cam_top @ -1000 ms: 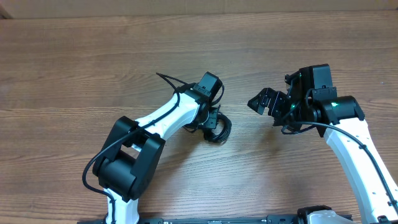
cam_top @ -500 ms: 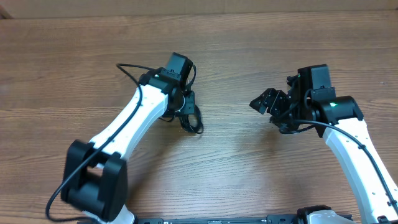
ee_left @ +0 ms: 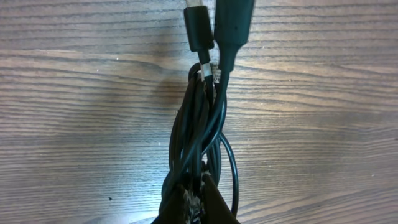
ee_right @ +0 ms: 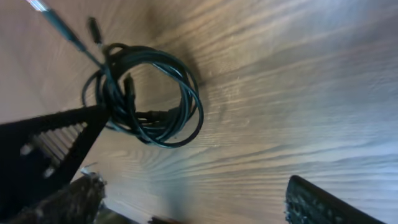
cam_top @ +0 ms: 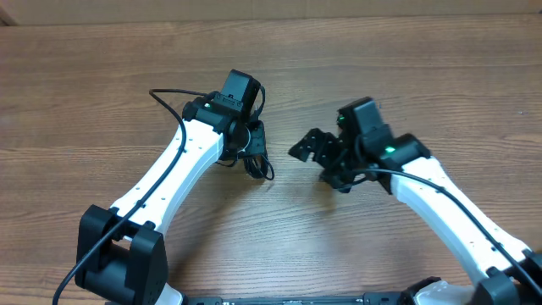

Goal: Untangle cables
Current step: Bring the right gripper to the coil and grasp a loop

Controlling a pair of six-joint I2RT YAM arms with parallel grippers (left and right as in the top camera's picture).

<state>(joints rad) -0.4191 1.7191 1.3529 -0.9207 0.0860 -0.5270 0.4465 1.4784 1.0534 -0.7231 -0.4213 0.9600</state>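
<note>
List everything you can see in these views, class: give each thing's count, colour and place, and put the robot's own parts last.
table: one, brown wood grain, under everything.
cables: one coiled bundle, strand count unclear, black, pinched in the left gripper.
plug ends: at least two, black, sticking out of the bundle.
left gripper: one, black, shut on the cables, mid-table.
right gripper: one, black, open, beside the bundle but apart from it.
arms: two, white with black joints, reaching in from the near edge.
</note>
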